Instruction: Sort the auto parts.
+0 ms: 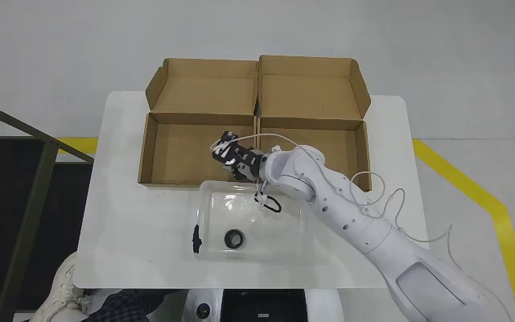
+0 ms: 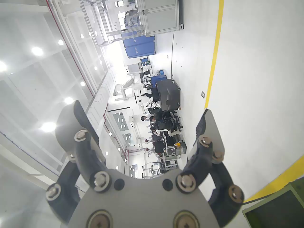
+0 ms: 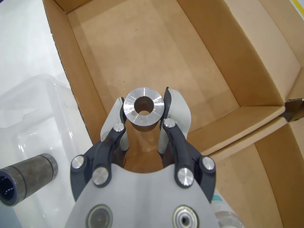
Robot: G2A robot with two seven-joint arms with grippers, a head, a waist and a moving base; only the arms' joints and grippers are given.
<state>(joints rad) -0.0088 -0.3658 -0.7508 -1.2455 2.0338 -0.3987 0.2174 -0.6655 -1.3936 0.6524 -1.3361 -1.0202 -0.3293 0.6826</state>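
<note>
My right gripper is shut on a silver metal ring, held hole-up over the left cardboard box, whose floor is bare. From above, the right gripper hangs over that box near its front right corner. A dark cylindrical bearing lies in the clear plastic tray; in the top view the bearing sits near the tray's front. My left gripper is open with nothing between its fingers, pointing out at the room.
A second open cardboard box stands right beside the left one, wall against wall. A small black part sits at the tray's left edge. The white table has free room to the left and right of the tray.
</note>
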